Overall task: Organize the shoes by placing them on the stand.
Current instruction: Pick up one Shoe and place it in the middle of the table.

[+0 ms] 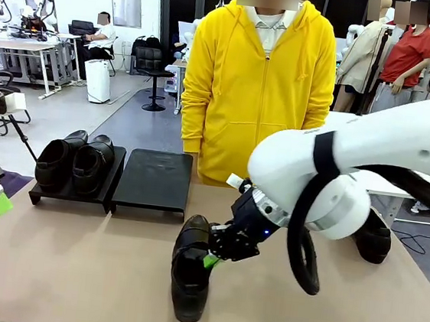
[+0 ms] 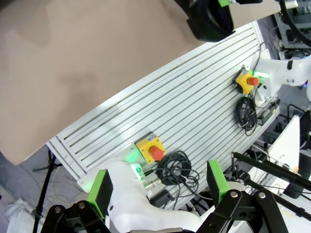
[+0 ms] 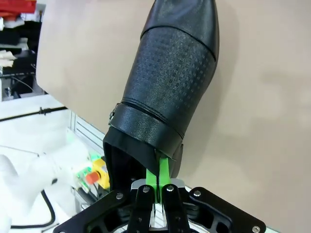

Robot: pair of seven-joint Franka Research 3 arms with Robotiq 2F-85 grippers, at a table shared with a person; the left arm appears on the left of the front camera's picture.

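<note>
Two shoes (image 1: 74,163) rest side by side on the left platform of the stand (image 1: 153,181). Right fingers (image 3: 164,171) pinch the side rim of a third shoe (image 1: 190,270) at mid-desk (image 1: 72,277), just before the right platform. Fourth shoe (image 1: 373,241) lies far right. Left fingers (image 2: 101,190) stand wide, holding nothing.

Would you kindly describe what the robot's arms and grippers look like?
The right arm is glossy white with rounded joints, a black band and a thick black cable looping beneath it. The right gripper and left gripper are black, with bolted linkages and bright green pads.
</note>
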